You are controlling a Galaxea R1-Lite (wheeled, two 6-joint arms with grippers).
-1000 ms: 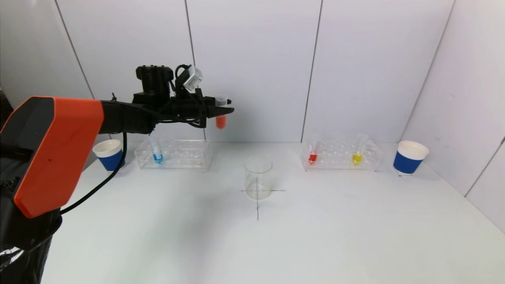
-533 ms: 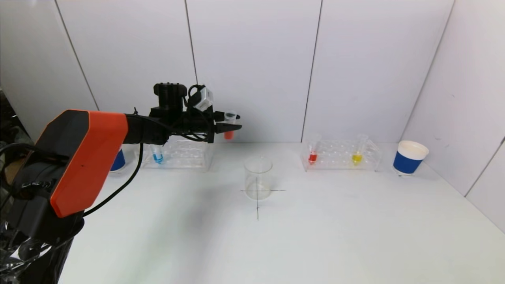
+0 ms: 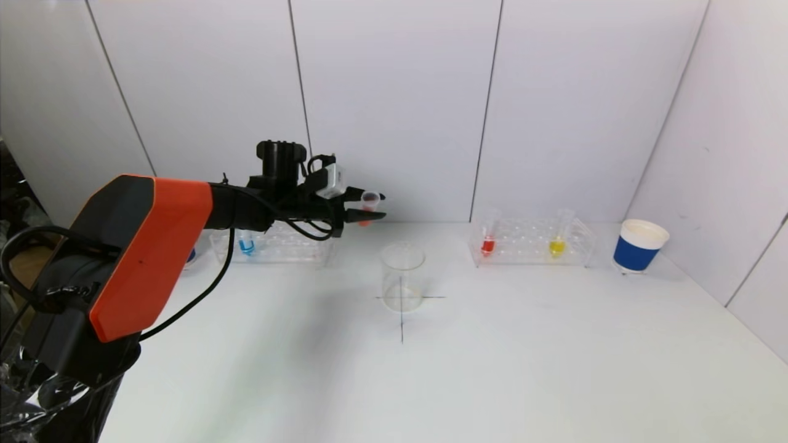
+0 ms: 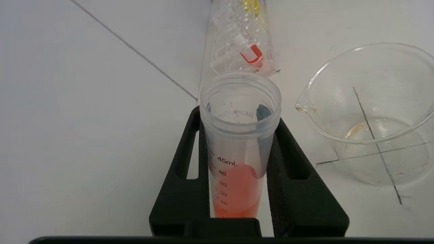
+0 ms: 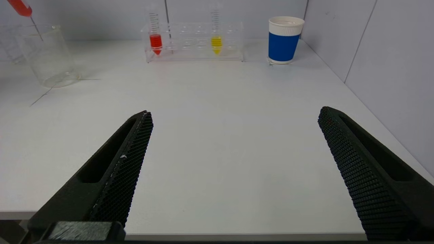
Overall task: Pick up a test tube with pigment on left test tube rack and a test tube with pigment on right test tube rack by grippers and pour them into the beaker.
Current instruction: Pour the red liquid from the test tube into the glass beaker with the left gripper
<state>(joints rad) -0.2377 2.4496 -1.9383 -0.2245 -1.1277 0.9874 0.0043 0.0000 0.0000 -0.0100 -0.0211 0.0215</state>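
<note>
My left gripper [image 3: 371,207] is shut on a test tube of orange-red pigment [image 3: 369,202] and holds it in the air behind and left of the empty glass beaker [image 3: 402,277]. In the left wrist view the tube [image 4: 239,152] sits between the black fingers [image 4: 176,169], its open mouth up, with the beaker [image 4: 369,115] beside it. The left rack [image 3: 295,246] holds a blue tube [image 3: 246,245]. The right rack [image 3: 523,243] holds a red tube [image 3: 488,245] and a yellow tube [image 3: 557,246]. My right gripper [image 5: 235,115] is open and empty over the table's front edge.
A blue and white paper cup [image 3: 639,246] stands right of the right rack. Another cup [image 3: 189,253] is mostly hidden behind my left arm. A black cross [image 3: 402,320] is drawn on the white table under the beaker. White walls close in behind and at the right.
My left gripper has come down and to the right with the orange-red tube, closer to the beaker. The tube has tipped toward the camera. The right arm has not moved.
</note>
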